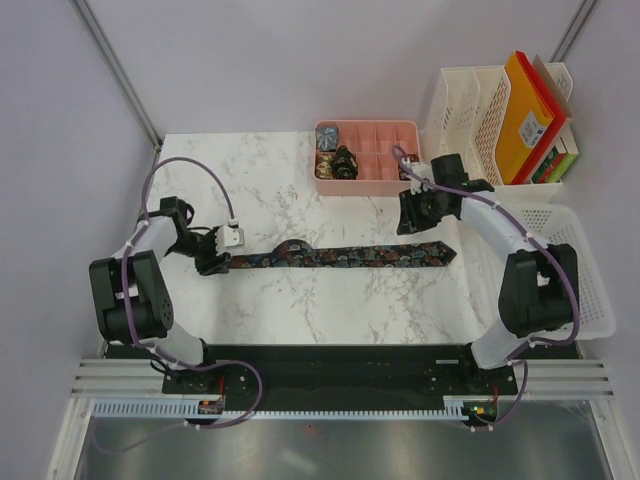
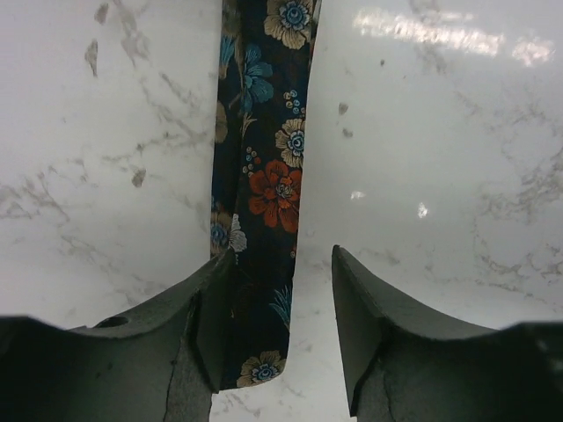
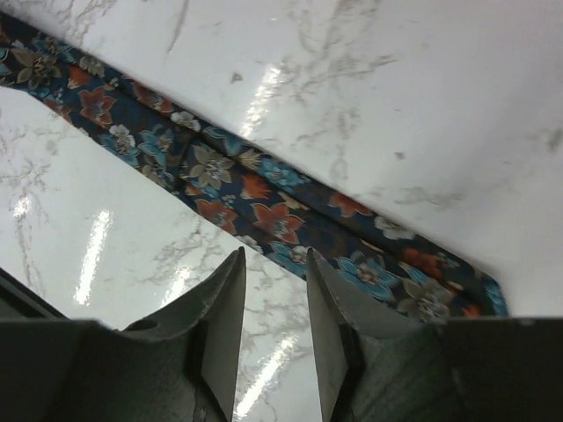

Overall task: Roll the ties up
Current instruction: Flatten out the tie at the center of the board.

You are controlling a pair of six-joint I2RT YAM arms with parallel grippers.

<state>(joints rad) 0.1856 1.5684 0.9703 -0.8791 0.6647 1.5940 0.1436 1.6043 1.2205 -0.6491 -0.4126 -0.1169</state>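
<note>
While a coil (image 1: 345, 160) is sitting in the tray (image 1: 372, 189), the floral tie (image 1: 340, 257) is lying unrolled on the table (image 1: 260, 190), left claw (image 2: 283, 253) straddling its narrow end, right claw (image 3: 274, 254) above its wide end, both apart.

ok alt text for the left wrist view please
A dark floral tie lies flat on a white marble table, running from the top of the frame down to its narrow end. That end sits between the two fingers of the open left gripper.
</note>
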